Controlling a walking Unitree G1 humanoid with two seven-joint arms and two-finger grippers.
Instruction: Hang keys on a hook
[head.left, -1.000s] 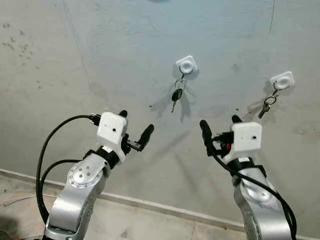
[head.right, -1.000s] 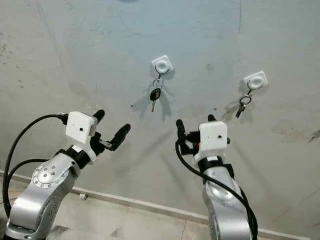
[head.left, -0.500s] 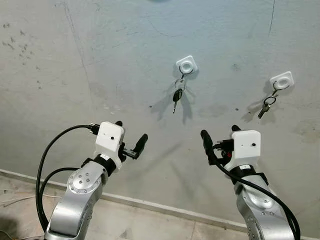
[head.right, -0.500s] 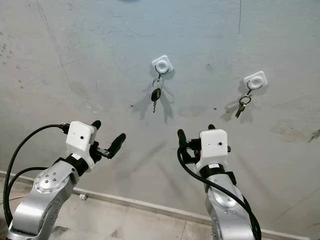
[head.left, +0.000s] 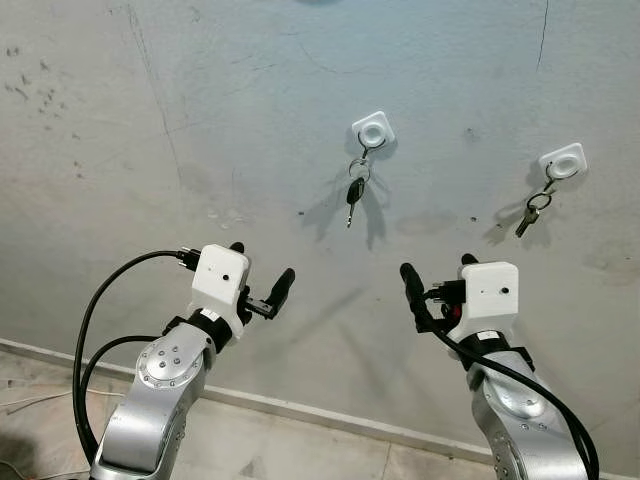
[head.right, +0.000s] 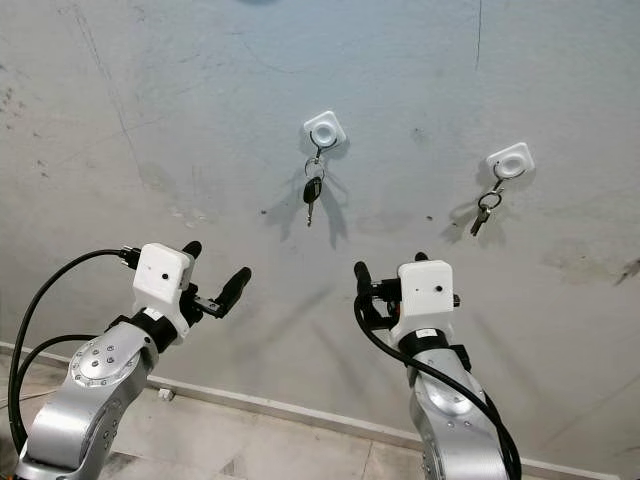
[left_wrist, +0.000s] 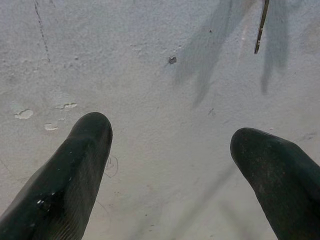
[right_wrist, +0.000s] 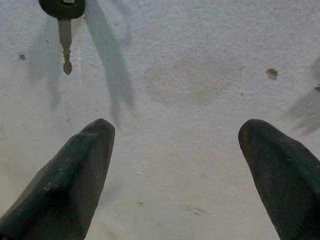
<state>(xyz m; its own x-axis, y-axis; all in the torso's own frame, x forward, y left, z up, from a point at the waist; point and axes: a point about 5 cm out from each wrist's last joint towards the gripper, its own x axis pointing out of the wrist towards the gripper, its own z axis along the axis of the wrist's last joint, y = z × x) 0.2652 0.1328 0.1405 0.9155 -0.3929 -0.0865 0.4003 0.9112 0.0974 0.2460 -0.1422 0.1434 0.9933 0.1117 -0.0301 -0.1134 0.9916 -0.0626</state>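
Already the keys (head.left: 352, 190) hang from the hook (head.left: 373, 130) at twelve o'clock, and with my left tool (head.left: 262, 282) and right tool (head.left: 437, 276) both spread empty below, a careless lift could knock them off.

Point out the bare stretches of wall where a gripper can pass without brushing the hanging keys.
Bare wall lies between the black-headed key on the middle hook and the silver keys on the right hook, and left of the middle hook. The left gripper and right gripper, both open, crowd the wall below.
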